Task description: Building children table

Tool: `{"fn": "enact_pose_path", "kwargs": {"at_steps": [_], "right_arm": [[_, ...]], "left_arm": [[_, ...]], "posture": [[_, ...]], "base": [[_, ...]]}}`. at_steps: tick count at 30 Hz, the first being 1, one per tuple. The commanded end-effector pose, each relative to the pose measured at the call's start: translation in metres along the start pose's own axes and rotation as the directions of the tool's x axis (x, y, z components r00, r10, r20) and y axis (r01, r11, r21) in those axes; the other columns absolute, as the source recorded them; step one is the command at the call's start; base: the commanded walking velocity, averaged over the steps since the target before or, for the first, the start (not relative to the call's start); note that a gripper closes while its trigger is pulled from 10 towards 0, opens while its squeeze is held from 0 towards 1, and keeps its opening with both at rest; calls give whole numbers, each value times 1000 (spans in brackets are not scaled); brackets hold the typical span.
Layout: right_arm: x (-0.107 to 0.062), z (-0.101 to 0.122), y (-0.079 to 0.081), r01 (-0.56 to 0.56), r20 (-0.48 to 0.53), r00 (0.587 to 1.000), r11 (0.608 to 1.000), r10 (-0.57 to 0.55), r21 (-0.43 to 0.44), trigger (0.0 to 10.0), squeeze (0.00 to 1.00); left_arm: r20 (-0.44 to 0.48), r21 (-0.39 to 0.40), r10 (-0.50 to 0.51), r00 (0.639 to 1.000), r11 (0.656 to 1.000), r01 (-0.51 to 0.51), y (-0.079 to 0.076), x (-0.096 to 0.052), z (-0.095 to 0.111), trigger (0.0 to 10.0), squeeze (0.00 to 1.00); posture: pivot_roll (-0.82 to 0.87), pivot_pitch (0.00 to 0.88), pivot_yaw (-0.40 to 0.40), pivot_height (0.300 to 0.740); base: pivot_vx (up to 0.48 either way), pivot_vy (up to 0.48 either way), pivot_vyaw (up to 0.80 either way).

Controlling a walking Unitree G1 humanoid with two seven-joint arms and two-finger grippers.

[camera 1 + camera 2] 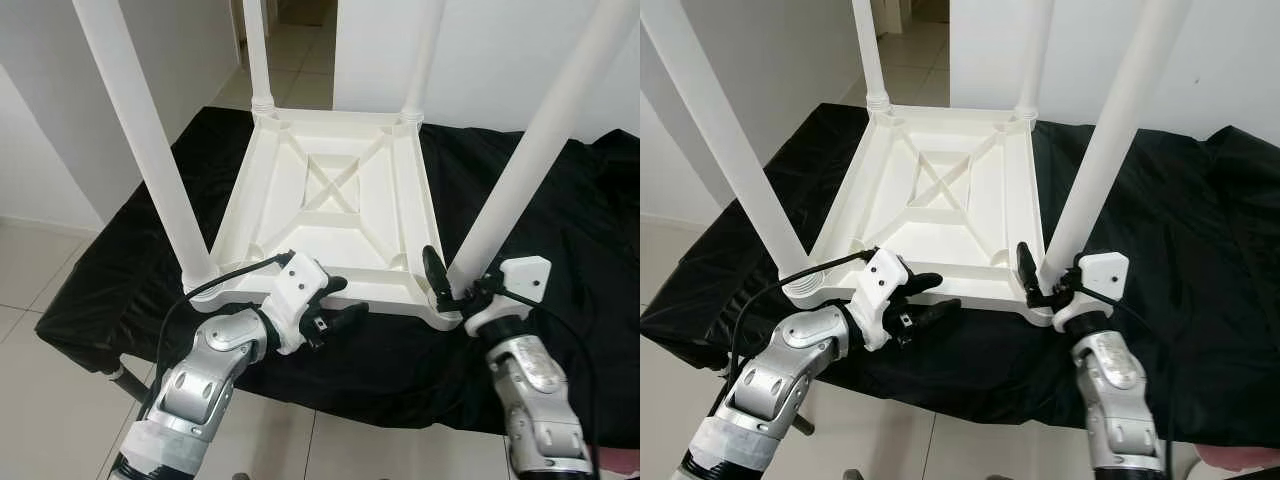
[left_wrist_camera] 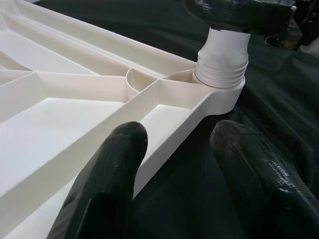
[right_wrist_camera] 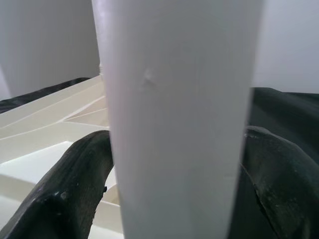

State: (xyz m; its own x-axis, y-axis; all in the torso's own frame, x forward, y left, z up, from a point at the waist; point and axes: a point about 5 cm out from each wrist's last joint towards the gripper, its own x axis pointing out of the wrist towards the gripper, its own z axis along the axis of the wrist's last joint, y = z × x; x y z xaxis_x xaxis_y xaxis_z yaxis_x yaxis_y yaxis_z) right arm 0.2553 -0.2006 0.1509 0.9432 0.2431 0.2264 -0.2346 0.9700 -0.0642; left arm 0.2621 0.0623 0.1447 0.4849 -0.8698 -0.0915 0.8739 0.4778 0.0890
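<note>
A white plastic children's table [image 1: 340, 200] lies upside down on a black cloth [image 1: 560, 220], with all its legs pointing up. My left gripper [image 1: 340, 302] is open at the table's near rim [image 2: 164, 124]; one finger [image 2: 107, 184] lies over the rim and the other [image 2: 259, 174] over the cloth. My right gripper [image 1: 450, 280] is shut around the base of the near right leg [image 1: 530, 150], a finger pressing each side of it [image 3: 174, 124]. That leg's threaded end sits in its corner socket [image 2: 222, 67]. The near left leg [image 1: 140, 130] stands beside my left arm.
The cloth-covered surface ends just in front of me, above a light tiled floor [image 1: 40, 260]. White walls [image 1: 500, 60] stand behind and to the left. A doorway [image 1: 300, 40] opens past the two far legs. The tall legs crowd the space above both near corners.
</note>
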Motion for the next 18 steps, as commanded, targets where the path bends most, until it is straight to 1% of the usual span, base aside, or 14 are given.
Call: {"fn": "enact_pose_path", "kwargs": {"at_steps": [1, 2, 3, 4, 5, 6, 7, 8, 9, 11, 12, 18], "right_arm": [[-2, -4, 0, -17, -8, 1000, 1000, 17, 18, 10000, 0], [-3, -5, -2, -44, -16, 999, 999, 44, 5, 10000, 0], [-3, -5, -2, -44, -16, 999, 999, 44, 5, 10000, 0], [-2, -8, -3, -111, -33, 993, 994, 111, -11, 7098, 0], [-2, -8, -3, -111, -33, 993, 994, 111, -11, 7098, 0], [1, -12, -4, -150, -47, 988, 989, 149, -15, 4863, 0], [2, -14, -5, -174, -56, 983, 985, 173, -15, 4863, 0], [5, -17, -5, -199, -67, 978, 980, 198, -16, 3647, 0], [7, -19, -5, -216, -79, 974, 976, 214, -19, 1451, 0], [8, -20, -5, -227, -86, 971, 974, 224, -22, 1451, 0], [9, -21, -6, -229, -88, 970, 973, 226, -22, 0, 0], [13, -22, -8, -225, -86, 971, 974, 223, -10, 0, 0]], "left_arm": [[-4, 11, -57, 998, 998, 57, -1, 1, 0, 10000, 0], [-1, 11, -57, 998, 998, 57, 0, 2, 1, 10000, 0], [-1, 11, -57, 998, 998, 57, 0, 2, 1, 10000, 0], [6, 17, -56, 998, 998, 56, 1, 5, 4, 10000, 0], [6, 17, -56, 998, 998, 56, 1, 5, 4, 10000, 0], [6, 18, -50, 999, 999, 50, 1, 7, 4, 10000, 0], [5, 20, -46, 999, 999, 46, 1, 8, 4, 10000, 0], [3, 23, -40, 999, 999, 40, 1, 11, 4, 10000, 0], [6, 21, -40, 999, 999, 39, 0, 12, 5, 10000, 0], [8, 21, -41, 999, 999, 41, -1, 13, 5, 10000, 0], [13, 23, -43, 999, 999, 43, -2, 14, 6, 10000, 0], [22, 33, -52, 998, 998, 51, -5, 14, 8, 10000, 0]], "posture": [[-104, 0, 33, 740], [-104, 0, 35, 740], [-104, 0, 35, 740], [-104, 0, 37, 740], [-104, 0, 37, 740], [-107, 0, 37, 740], [-107, 0, 37, 740], [-108, 0, 36, 740], [-105, 0, 32, 740], [-103, 0, 28, 740], [-97, 0, 20, 740], [-95, 0, 18, 740]], "base": [[0, 0, 0], [0, 0, 0], [0, 0, 0], [0, 0, 0], [0, 0, 0], [0, 0, 0], [0, 0, 0], [0, 0, 0], [0, 0, 0], [0, 0, 0], [0, 0, 0], [0, 0, 0]]}}
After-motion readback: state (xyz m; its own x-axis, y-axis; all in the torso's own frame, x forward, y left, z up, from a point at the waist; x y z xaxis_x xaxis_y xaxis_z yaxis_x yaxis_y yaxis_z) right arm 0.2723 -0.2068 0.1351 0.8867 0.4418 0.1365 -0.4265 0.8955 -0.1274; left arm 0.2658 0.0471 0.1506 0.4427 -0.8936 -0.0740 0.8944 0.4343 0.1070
